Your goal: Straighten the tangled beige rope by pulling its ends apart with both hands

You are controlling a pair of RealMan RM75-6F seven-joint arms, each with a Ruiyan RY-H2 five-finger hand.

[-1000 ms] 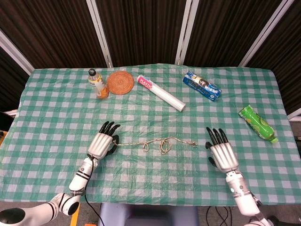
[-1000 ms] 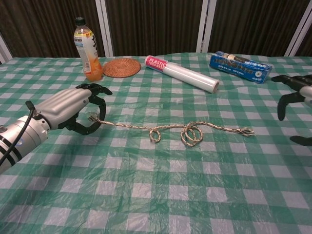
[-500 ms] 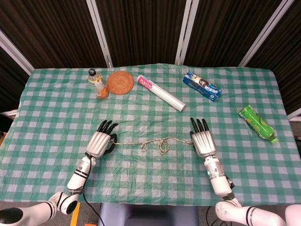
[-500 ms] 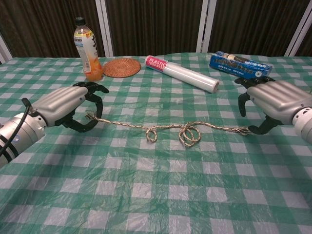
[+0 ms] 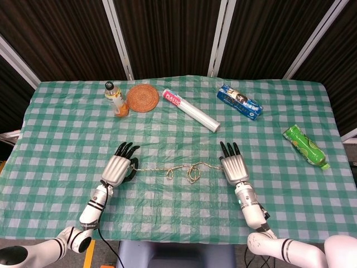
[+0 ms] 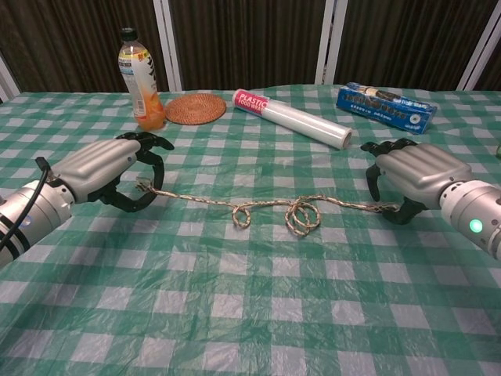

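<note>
The beige rope lies across the green checked cloth with two small loops near its middle. My left hand curls over the rope's frayed left end, which sits between its fingers and thumb and appears held there. My right hand arches palm down over the rope's right end, fingers and thumb apart. That end runs under the palm and is hidden. The stretch between the loops and each hand is nearly straight.
Along the far side stand an orange drink bottle, a woven coaster, a roll of plastic wrap and a blue box. A green bottle lies at the right edge.
My right hand has swept in from the right and now covers the rope's right end. My left hand drew slightly left, and the rope shifted left with it.
</note>
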